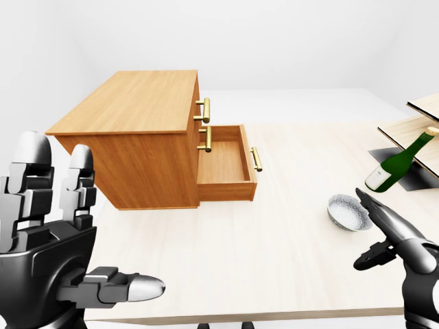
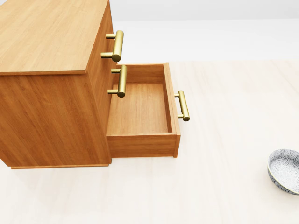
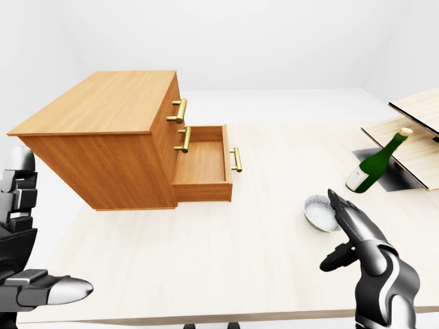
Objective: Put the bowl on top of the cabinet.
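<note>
Your left hand point(image 1: 48, 253) is raised at the lower left of the left-eye view, past the worktop's point(image 1: 274, 260) left edge. Its fingers point(image 1: 31, 181) stand straight up and apart, the thumb points right, and it holds nothing.

Your right hand point(image 3: 360, 240) comes in at the lower right of the right-eye view, over the worktop near its right edge. Its fingers point(image 3: 343, 209) are stretched out and close together, with nothing in them. Their tips show just at the right rim of the bowl point(image 3: 319, 211), but you cannot tell from these views whether they touch it.

The bowl is a small grey-patterned dish. It stands upright on the worktop toward its right edge, well apart from the cabinet point(image 1: 137, 130). In the head view only part of it shows, cut off at the right edge.

The cabinet is of warm wood and sits on the worktop by its left edge. Its lowest drawer point(image 1: 225, 164) is pulled out to the right, and the two drawers above it are closed. Each has a brass bar handle point(image 2: 117, 45).

Near the worktop's right edge, above the bowl in the eye views, a green bottle point(image 3: 374, 166) leans with its neck toward some tilted wooden boards point(image 3: 411, 130). Its base is by a dark plate point(image 3: 401, 175).
</note>
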Robot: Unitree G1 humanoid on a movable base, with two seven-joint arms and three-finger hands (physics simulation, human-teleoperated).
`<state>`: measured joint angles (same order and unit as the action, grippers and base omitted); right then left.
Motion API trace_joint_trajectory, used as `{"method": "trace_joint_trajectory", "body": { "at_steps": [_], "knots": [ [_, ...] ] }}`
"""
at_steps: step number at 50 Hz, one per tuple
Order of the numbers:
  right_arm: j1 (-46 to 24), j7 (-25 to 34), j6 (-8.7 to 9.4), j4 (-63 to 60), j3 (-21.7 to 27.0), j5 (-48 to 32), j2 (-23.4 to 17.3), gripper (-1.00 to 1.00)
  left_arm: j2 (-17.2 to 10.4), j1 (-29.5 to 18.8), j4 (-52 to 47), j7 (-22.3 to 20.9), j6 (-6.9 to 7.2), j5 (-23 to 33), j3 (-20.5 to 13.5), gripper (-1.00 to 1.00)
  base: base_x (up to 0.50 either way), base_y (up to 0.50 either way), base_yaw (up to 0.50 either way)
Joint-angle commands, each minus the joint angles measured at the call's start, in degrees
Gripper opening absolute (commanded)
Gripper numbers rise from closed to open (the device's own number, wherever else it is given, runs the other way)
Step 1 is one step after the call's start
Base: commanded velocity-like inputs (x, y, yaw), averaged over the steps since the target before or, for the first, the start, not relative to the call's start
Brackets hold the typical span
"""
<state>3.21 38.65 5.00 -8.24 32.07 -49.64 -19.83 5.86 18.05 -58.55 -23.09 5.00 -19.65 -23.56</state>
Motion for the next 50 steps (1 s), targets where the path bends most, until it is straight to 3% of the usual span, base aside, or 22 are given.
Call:
{"method": "trace_joint_trajectory", "body": {
  "at_steps": [1,9,34,50],
  "knots": [
    [-0.55,-0.75,0.0,1.6,-2.17,-0.17,-0.2,1.0,0.05,-0.06,-0.25,-0.1,0.0,-0.32,-0.42,1.0,0.0,0.0,0.0],
    [-0.52,-3.18,0.0,5.51,-2.38,0.97,-0.74,1.0,0.2,0.17,-0.14,-0.24,0.0,-0.05,-0.16,1.0,0.0,0.0,0.0],
    [-1.39,-1.99,0.0,6.31,-3.41,-0.1,-1.51,0.99,0.18,0.16,0.66,0.04,0.0,1.07,0.73,1.0,0.0,0.0,0.0],
    [-1.44,-6.17,0.0,11.6,-4.83,1.45,-1.82,1.0,0.07,0.01,0.8,0.02,0.0,1.09,0.57,1.0,0.0,0.0,0.0]
  ]
}}
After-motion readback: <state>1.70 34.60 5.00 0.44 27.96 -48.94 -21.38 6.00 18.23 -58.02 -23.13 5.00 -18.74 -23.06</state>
